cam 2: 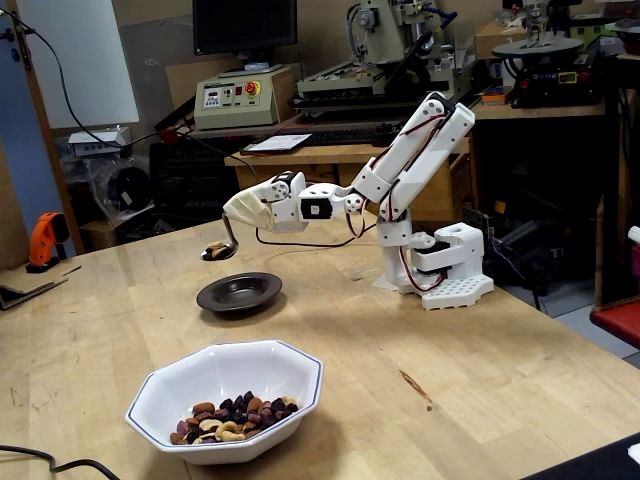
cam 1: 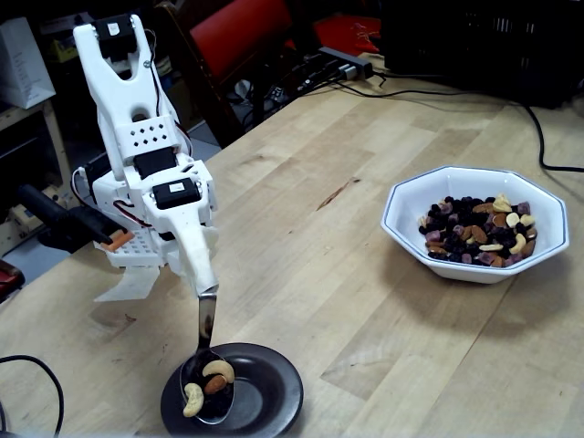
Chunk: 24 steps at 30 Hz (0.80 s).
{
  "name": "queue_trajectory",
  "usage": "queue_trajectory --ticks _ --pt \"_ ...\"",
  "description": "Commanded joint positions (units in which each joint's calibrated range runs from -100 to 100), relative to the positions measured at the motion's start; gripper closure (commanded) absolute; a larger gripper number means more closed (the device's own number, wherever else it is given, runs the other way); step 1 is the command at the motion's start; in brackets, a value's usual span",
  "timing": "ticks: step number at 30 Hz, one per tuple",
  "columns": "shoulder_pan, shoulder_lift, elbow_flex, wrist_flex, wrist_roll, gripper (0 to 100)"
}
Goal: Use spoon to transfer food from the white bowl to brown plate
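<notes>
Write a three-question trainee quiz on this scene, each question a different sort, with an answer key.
1. True or false: the spoon is empty.
2. Multiple choice: the spoon's bowl is A) inside the white bowl, B) above the brown plate, clear of it, C) lying on the bare table.
3. Fill in: apart from the spoonful, the food sits in the ____.

Key:
1. False; it carries cashews and an almond.
2. B; a fixed view shows the spoon raised over the plate.
3. white bowl

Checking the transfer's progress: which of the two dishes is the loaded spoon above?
The brown plate, the small dark round one. The spoon hovers over it; the white bowl stands apart, untouched.
</notes>
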State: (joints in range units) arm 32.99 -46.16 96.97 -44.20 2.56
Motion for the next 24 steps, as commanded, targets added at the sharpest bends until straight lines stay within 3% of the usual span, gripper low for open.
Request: queue_trajectory --ticks 1,24 --pt "0.27 -0.10 0.38 -0.39 0.29 96" --pt "0.27 7.09 0.55 -0.54 0.49 96"
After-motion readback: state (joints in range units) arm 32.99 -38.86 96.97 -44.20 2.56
